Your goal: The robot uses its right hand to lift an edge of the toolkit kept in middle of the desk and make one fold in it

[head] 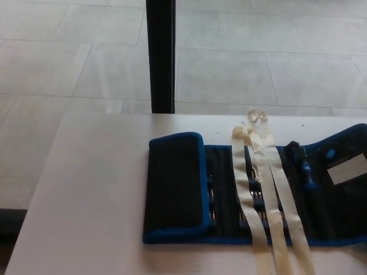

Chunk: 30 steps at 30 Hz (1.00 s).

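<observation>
Right now neither hand shows in the head view, so whether the right one is released or clenched cannot be told, nor exactly how the toolkit [252,195] lies from it. Judging by the rig, the right arm would come in from the picture's right, and the kit runs off that side of the frame, so its right-hand part is likely the nearer one for that arm. The kit lies on the pale bench [92,200], its right-hand part starting to lift, with its long axis left to right across the view, toward the near edge and right of centre. It is a dark fabric roll with blue trim; its left end already lies folded over as a flap [175,186] (one fold seems made). Three cream straps [258,189] trail across the open middle toward the near edge, and blue-handled tools [307,169] sit in pockets beside a pale label [346,168].
</observation>
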Available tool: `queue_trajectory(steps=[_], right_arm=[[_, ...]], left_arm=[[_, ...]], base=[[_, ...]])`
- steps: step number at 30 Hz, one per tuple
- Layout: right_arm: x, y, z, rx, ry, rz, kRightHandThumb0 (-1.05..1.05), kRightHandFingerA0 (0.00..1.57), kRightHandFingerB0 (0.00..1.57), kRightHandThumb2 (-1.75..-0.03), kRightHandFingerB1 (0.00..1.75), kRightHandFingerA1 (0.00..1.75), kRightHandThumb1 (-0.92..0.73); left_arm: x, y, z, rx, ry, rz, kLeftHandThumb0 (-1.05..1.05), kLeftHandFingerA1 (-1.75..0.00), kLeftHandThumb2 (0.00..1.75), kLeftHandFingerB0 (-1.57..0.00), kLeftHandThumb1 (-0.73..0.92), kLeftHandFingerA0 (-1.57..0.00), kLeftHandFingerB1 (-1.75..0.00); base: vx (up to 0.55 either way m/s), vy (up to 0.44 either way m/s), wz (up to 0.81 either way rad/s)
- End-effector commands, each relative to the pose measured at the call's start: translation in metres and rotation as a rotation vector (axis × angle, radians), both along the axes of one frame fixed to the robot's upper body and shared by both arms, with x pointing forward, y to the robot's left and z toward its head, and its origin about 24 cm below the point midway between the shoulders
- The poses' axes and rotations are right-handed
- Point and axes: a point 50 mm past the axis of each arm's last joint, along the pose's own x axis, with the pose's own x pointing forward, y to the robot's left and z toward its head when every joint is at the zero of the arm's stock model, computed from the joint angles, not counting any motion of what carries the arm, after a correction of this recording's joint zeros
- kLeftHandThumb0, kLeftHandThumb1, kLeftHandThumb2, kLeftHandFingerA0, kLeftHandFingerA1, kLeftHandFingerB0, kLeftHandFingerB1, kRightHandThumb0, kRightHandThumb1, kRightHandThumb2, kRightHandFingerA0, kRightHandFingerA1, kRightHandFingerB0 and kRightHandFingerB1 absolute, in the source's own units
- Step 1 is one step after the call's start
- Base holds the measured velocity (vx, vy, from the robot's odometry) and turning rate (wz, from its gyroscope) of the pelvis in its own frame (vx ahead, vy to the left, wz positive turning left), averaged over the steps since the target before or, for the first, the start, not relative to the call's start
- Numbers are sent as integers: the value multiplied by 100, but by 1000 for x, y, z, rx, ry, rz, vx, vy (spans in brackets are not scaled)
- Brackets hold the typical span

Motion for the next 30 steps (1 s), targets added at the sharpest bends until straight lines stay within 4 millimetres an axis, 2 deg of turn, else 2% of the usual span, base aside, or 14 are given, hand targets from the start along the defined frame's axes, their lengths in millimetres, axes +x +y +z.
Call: queue_trajectory(steps=[1,4,5,6,7,8,10,12,13,15,20,25,28,30], right_arm=[[-6,2,-5,-5,26,-9,-60,40,31,-64,39,46,-79],[-5,4,0,-15,-18,-29,-59,47,36,-64,41,47,-80],[-3,8,5,-22,-48,-29,-53,47,24,-102,51,63,-59],[-3,11,9,-57,-70,17,-60,48,37,-64,41,46,-80],[-2,13,11,-68,-74,13,-50,48,24,-102,51,64,-58],[-2,19,14,-84,-87,24,-59,53,40,-63,41,47,-78],[-1,34,16,-223,-89,120,-61,48,36,-95,53,58,-64],[-1,42,17,-298,-105,185,-60,53,39,-61,40,45,-81],[1,50,17,-373,-120,240,-52,48,25,-103,51,63,-59],[2,58,18,-438,-143,298,-52,47,25,-103,51,62,-62],[4,101,35,-674,-306,542,-56,57,39,-63,43,64,-77],[1,111,31,-884,-336,638,-65,49,32,-97,52,63,-62],[-3,112,21,-990,-313,705,-59,43,39,-63,43,51,-77],[-3,106,7,-1157,-288,782,-63,38,28,-99,53,62,-62]], left_arm=[[-5,5,4,1,8,8,-59,-72,61,-46,70,-56,-53],[-6,5,4,6,24,-6,-60,-73,62,-45,71,-57,-55],[-6,6,5,11,27,-14,-62,-71,62,-47,71,-57,-54],[-6,6,5,8,20,-15,-61,-73,62,-47,71,-56,-57],[-6,6,5,10,23,-15,-61,-72,61,-50,71,-57,-57],[-5,6,5,7,21,-14,-61,-73,61,-42,71,-55,-53],[-5,7,5,16,27,-20,-62,-76,61,-52,70,-58,-64],[-5,7,6,12,30,-25,-62,-72,61,-48,71,-56,-59],[-5,7,6,11,26,-25,-61,-74,62,-49,72,-56,-61],[-4,8,7,7,17,-24,-61,-74,62,-47,71,-55,-58],[-4,7,6,-2,19,-21,-62,-66,62,-43,68,-49,-52],[-1,7,7,-2,17,-27,-60,-67,62,-42,70,-49,-52],[0,9,10,13,34,-50,-61,-68,61,-46,71,-50,-54],[0,10,11,24,47,-69,-63,-67,62,-42,68,-48,-52]], base=[[0,0,0],[0,0,0],[0,0,0],[0,0,0],[0,0,0],[0,0,0],[0,0,0],[0,0,0],[0,0,0],[0,0,0],[0,0,0],[0,0,0],[0,0,0],[0,0,0]])
